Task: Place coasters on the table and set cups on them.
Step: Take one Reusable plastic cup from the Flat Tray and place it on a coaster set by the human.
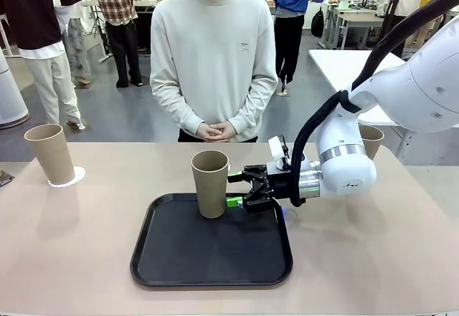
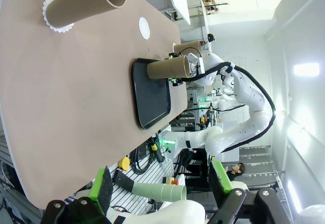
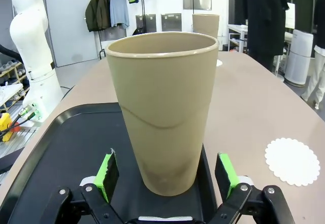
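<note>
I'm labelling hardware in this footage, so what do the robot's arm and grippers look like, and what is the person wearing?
The right arm is glossy white with a silver band and a black cable looping along it. The right gripper is black with green pads; the left gripper matches, with black linkages and green pads. The person wears a pale grey long-sleeved sweatshirt.

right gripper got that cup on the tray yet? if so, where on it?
Not gripped yet. The right gripper is open, its green pads either side of the lower part of the cup on the black tray, with gaps showing. The left gripper is open and empty.
</note>
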Controlling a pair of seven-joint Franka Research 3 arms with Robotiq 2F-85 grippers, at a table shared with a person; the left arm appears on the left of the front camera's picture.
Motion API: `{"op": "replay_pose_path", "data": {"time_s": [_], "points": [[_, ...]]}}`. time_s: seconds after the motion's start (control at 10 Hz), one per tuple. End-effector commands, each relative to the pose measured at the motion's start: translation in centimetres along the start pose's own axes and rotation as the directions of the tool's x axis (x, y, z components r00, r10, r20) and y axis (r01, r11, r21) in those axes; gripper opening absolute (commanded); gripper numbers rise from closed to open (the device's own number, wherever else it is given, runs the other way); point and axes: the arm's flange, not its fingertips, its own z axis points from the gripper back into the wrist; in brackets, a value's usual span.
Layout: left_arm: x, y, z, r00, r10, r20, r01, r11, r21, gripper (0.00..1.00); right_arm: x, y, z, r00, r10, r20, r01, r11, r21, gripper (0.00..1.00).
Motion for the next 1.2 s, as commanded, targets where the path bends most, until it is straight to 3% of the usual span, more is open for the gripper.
{"op": "replay_pose_path", "data": {"time_s": [0.0,1.1], "points": [[-0.1,-0.3,0.2,1.0,0.014,0.004,-0.014,1.0,-0.002,1.0,0.0,0.0,0.2,1.0,-0.001,0.0,0.001,1.0,-0.004,1.0],[-0.1,-0.3,0.2,1.0,0.014,0.004,-0.014,1.0,-0.002,1.0,-0.8,-1.2,-1.1,1.0,0.019,-0.019,-0.02,1.0,-0.021,1.0]]}}
